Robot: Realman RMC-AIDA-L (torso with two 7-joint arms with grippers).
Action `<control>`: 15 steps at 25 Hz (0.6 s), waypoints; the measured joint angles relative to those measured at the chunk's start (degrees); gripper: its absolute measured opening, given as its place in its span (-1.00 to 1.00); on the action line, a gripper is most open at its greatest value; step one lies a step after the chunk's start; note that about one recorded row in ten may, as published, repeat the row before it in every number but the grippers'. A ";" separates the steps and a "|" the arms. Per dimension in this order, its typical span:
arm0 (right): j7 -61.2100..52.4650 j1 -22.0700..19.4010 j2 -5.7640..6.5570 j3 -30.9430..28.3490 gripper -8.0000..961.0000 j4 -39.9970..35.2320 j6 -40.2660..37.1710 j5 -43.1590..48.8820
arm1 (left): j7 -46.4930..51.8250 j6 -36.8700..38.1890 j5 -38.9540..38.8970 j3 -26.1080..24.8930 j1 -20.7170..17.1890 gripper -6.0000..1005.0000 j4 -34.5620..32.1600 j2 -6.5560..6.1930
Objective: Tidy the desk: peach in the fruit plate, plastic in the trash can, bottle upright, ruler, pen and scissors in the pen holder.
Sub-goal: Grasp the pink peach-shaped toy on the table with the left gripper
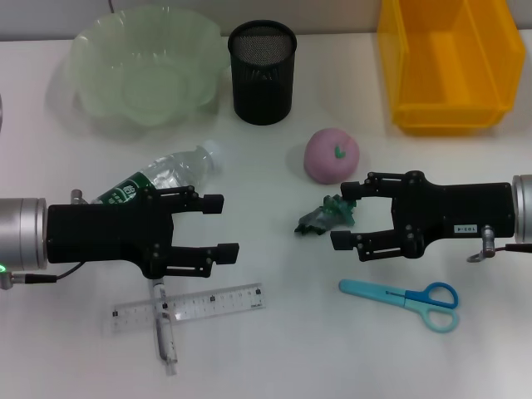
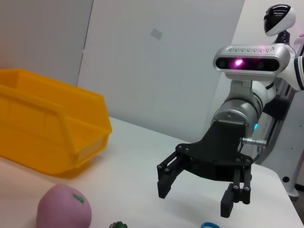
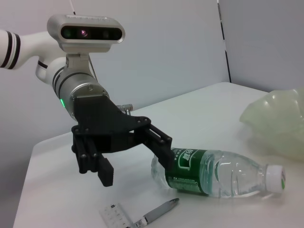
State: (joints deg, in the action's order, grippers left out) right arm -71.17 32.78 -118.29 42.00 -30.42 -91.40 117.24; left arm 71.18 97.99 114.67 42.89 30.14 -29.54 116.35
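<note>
A white desk holds a yellow bin (image 1: 449, 66), a pale green fruit plate (image 1: 145, 71), a black mesh pen holder (image 1: 263, 72), a bottle (image 1: 170, 174) lying on its side, a pink peach (image 1: 332, 155), a ruler (image 1: 189, 307) across a pen (image 1: 164, 331), scissors (image 1: 403, 297) and crumpled plastic (image 1: 326, 216). Likely risks: the round bottle rolling away, or the plastic slipping. The left gripper (image 1: 221, 226) hangs spread and empty beside the bottle; the right gripper (image 1: 347, 214), also spread and empty, flanks the plastic.
</note>
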 joint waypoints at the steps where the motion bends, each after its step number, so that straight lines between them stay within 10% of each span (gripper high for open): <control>1: 0.00 0.00 0.00 0.00 0.73 0.00 0.00 0.00 | 0.00 0.00 0.00 0.00 0.00 0.60 0.00 0.00; 15: 0.53 -1.22 0.01 0.02 0.72 0.06 0.02 0.00 | 0.01 -0.23 -5.41 -0.90 2.08 0.59 -0.45 0.89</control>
State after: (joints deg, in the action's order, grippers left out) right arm -70.64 31.55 -118.28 42.01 -30.36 -91.39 117.25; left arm 71.20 97.76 109.26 41.99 32.22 -29.98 117.25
